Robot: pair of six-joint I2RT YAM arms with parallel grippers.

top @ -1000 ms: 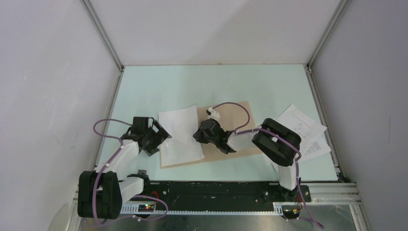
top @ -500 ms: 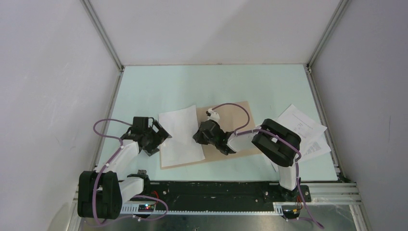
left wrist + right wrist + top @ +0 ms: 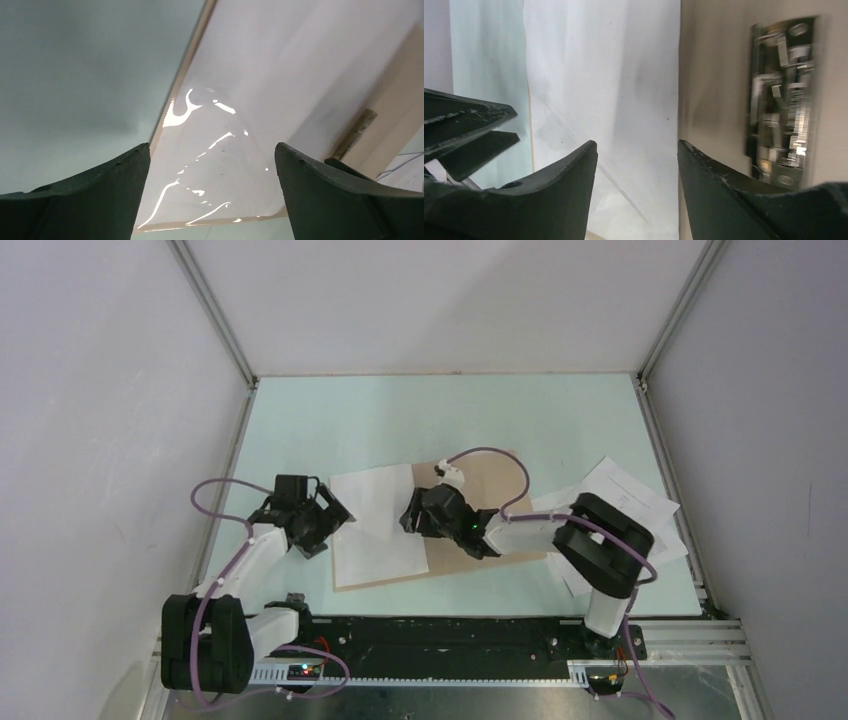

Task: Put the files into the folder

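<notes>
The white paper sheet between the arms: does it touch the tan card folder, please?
Touching: top view shows the white paper sheet lying on the tan card folder.

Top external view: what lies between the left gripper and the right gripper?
A white sheet on the open folder fills the stretch between the left gripper and the right gripper, as the top external view shows.

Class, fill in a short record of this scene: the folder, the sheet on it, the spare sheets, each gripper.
folder: open flat, metal clip at its spine
sheet on folder: white, on the left leaf
other sheets: pile at the right
left gripper: open, at the sheet's left edge
right gripper: open, over the sheet's right edge
</notes>
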